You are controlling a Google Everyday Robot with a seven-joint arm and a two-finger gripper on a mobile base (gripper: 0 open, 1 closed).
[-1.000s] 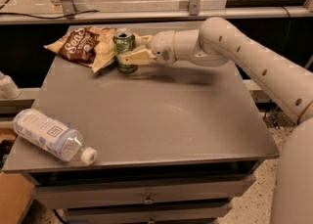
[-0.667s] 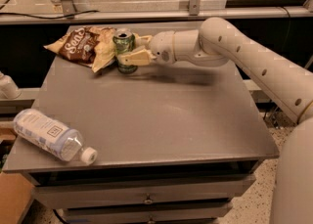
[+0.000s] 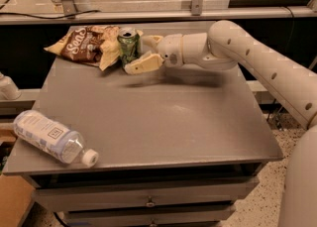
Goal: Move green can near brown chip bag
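Note:
The green can [image 3: 128, 45] stands upright at the back left of the table, touching the right edge of the brown chip bag [image 3: 85, 45], which lies flat. My gripper [image 3: 139, 52] reaches in from the right at can height. It is open, with one finger [image 3: 142, 64] in front of the can and the other [image 3: 151, 39] behind its right side. The can's right side sits between the fingertips.
A clear plastic bottle with a white cap [image 3: 52, 137] lies on its side at the front left corner of the grey table [image 3: 163, 122]. My white arm [image 3: 267, 65] crosses the back right. A railing runs behind the table.

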